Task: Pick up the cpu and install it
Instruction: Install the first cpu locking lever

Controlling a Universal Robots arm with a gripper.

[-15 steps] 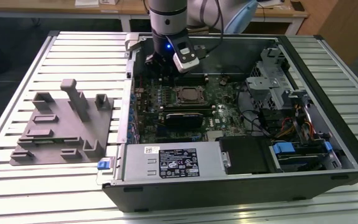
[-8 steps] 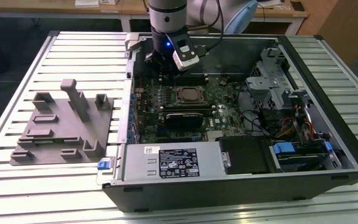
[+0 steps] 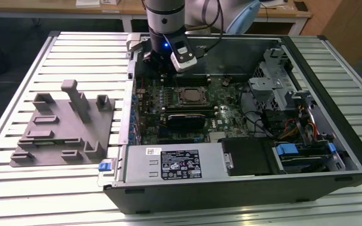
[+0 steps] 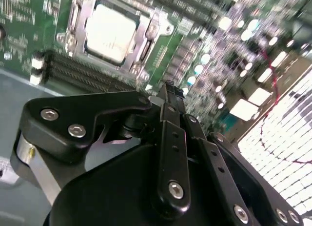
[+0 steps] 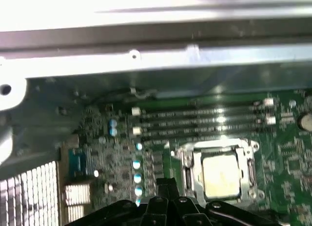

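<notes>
An open black computer case (image 3: 332,61) lies on its side on a slatted metal table (image 3: 17,89). Inside it sits a green motherboard (image 3: 231,115) with a silvery socket frame (image 3: 189,95) near its middle, and a power supply (image 3: 175,164) with a label fills the near corner. On the exterior view's left, beside the case, rests a grey plastic fixture (image 3: 61,127) with upright blocks.

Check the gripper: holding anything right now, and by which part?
Nothing held. The black gripper has its fingers together with nothing between them; the square silvery-topped cpu sits in the metal-framed motherboard socket, apart from it.
</notes>
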